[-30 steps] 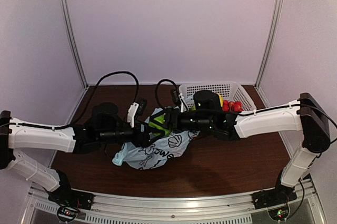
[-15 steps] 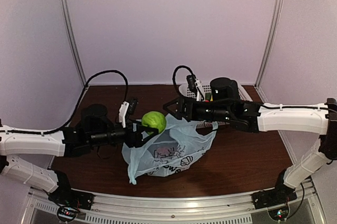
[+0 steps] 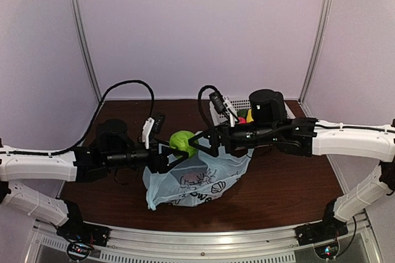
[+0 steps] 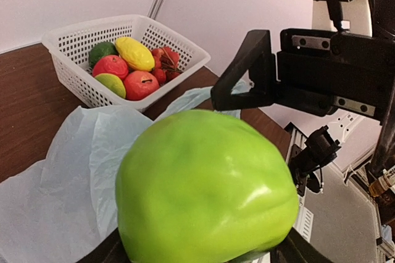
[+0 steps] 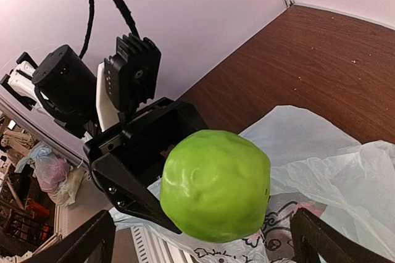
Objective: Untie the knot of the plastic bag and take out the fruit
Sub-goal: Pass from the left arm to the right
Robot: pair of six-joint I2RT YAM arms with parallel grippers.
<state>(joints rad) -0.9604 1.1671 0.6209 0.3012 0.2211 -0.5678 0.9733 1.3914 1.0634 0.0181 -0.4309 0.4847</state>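
Observation:
My left gripper (image 3: pixel 174 150) is shut on a green apple (image 3: pixel 181 141) and holds it above the open mouth of the pale blue plastic bag (image 3: pixel 191 179). The apple fills the left wrist view (image 4: pixel 207 189) between the left gripper's jaws (image 4: pixel 203 247). My right gripper (image 3: pixel 199 146) is wide open, close to the apple's right side and not touching it. In the right wrist view the apple (image 5: pixel 216 186) hangs ahead of the open right gripper (image 5: pixel 203 244), with the bag (image 5: pixel 321 170) below. No knot shows. More fruit (image 4: pixel 134 53) lies in the basket.
A white perforated basket (image 4: pixel 74 47) stands at the back right of the brown table, holding a yellow lemon, red and green fruits. In the top view the basket (image 3: pixel 221 104) is mostly hidden behind the right arm. Metal frame posts stand at the back corners.
The left gripper lifted the green apple a little higher over the bag and now holds it nearly still. The right gripper rose away from the apple, then moved back close to it.

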